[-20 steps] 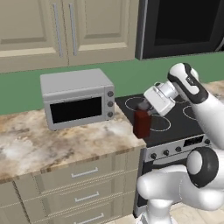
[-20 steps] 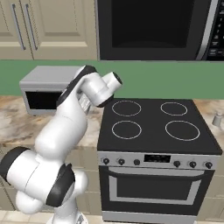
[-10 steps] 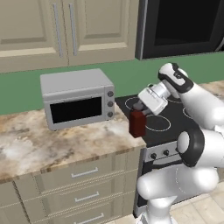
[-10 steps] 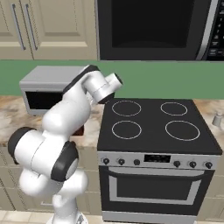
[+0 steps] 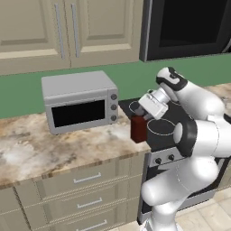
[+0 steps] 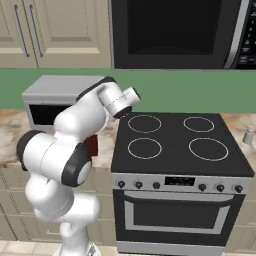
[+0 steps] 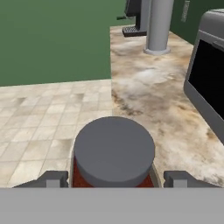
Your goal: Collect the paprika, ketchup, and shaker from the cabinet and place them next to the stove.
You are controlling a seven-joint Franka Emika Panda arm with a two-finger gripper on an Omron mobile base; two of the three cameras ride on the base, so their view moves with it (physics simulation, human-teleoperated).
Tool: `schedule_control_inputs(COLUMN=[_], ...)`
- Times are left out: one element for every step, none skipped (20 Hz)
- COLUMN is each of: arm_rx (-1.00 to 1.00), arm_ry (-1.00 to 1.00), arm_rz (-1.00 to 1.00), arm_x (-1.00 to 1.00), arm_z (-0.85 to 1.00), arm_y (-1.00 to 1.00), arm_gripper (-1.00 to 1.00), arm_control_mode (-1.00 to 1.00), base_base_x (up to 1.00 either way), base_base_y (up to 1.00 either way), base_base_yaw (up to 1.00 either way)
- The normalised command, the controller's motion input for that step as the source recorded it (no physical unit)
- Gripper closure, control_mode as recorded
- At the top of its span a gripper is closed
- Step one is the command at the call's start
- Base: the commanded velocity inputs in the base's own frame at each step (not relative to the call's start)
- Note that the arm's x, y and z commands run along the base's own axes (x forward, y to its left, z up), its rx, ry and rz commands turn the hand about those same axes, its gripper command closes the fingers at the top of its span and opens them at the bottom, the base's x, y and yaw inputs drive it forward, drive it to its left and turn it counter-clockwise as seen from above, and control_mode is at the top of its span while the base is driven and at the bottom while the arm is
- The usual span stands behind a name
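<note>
Since the paprika (image 5: 138, 128) is held above the counter's edge, just left of the stove (image 5: 168, 128), the spot fits the task. The jaws flank its lid closely; they still grip it.

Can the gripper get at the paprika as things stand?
Yes. The gripper is right at the paprika, a finger tip on either side of the jar, holding it. The jar is held above the counter beside the stove.
</note>
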Motion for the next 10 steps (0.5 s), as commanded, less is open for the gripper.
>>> schedule_control_inputs(arm_rx=[0.0,0.0,0.0,0.0,0.0,0.0,0.0,0.0,0.0,0.0], arm_ry=[0.03,0.03,0.02,0.02,0.01,0.0,0.0,0.0,0.01,0.0], arm_rz=[0.03,0.03,0.03,0.03,0.04,0.04,0.04,0.03,0.03,0.03], arm_x=[0.22,0.22,0.21,0.21,0.18,0.19,0.19,0.2,0.2,0.21], arm_z=[-0.21,-0.23,-0.21,-0.2,-0.2,-0.19,-0.2,-0.17,-0.19,-0.12], arm_y=[0.11,0.12,0.1,0.1,0.08,0.09,0.09,0.07,0.08,0.0], arm_gripper=[1.0,1.0,1.0,1.0,1.0,1.0,1.0,1.0,1.0,1.0], arm_control_mode=[-1.0,-1.0,-1.0,-1.0,-1.0,-1.0,-1.0,-1.0,-1.0,-1.0], base_base_x=[0.0,0.0,0.0,0.0,0.0,0.0,0.0,0.0,0.0,0.0], base_base_y=[0.0,0.0,0.0,0.0,0.0,0.0,0.0,0.0,0.0,0.0], base_base_yaw=[0.0,0.0,0.0,0.0,0.0,0.0,0.0,0.0,0.0,0.0])
